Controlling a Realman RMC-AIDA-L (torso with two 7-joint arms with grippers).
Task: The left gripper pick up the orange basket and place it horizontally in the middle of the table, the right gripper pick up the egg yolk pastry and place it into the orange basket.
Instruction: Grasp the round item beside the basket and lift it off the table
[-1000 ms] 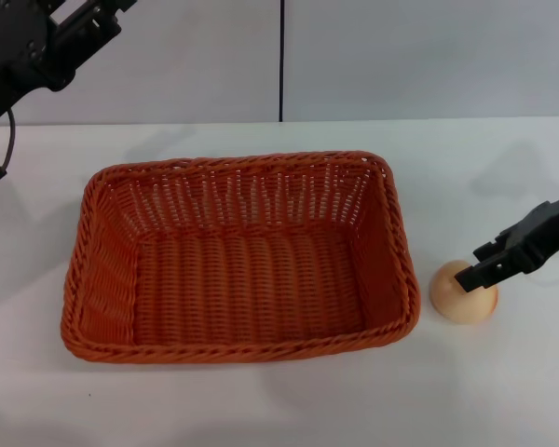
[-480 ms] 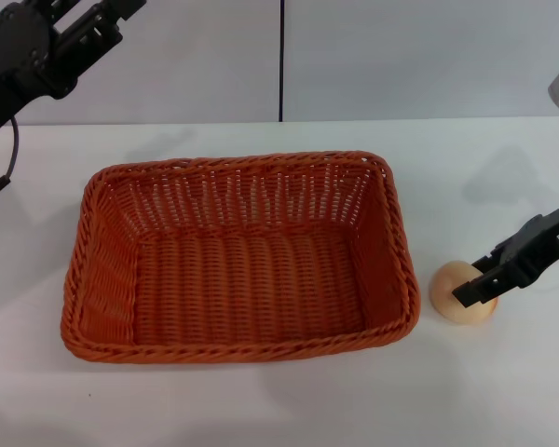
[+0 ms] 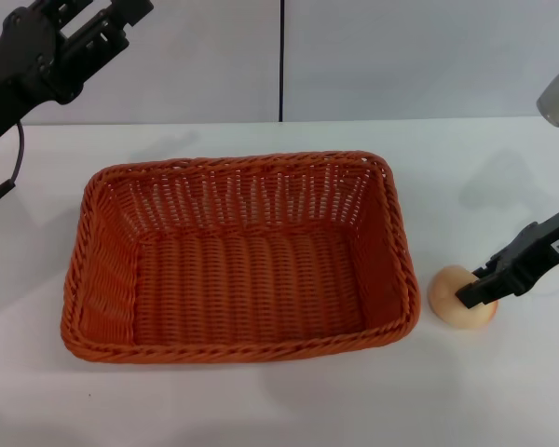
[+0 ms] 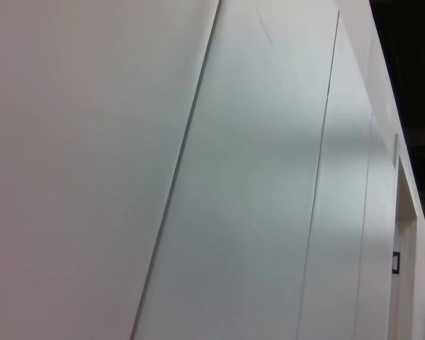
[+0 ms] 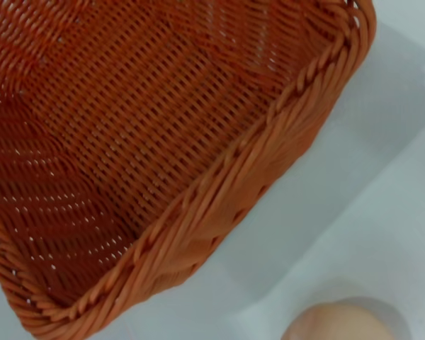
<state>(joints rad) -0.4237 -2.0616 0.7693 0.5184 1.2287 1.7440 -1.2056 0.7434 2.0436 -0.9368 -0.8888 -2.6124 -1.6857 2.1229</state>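
The orange basket [image 3: 242, 261] lies lengthwise in the middle of the white table [image 3: 261, 410], and it holds nothing. Its corner and woven wall [image 5: 198, 205] fill the right wrist view. The egg yolk pastry [image 3: 455, 296] rests on the table just right of the basket, and its top shows at the lower edge of the right wrist view [image 5: 336, 326]. My right gripper [image 3: 477, 284] is open and low over the pastry's right side, with one fingertip overlapping it. My left gripper [image 3: 121, 19] is raised at the far left, well above the table and away from the basket.
A grey wall with a dark vertical seam [image 3: 281, 60] stands behind the table. The left wrist view shows mostly wall panels [image 4: 234, 177]. A black cable [image 3: 9, 177] hangs from the left arm. Bare tabletop lies in front of the basket and to its right.
My right gripper has dropped lower and closer onto the pastry. The left arm has shifted slightly down and to the right. The basket has not moved.
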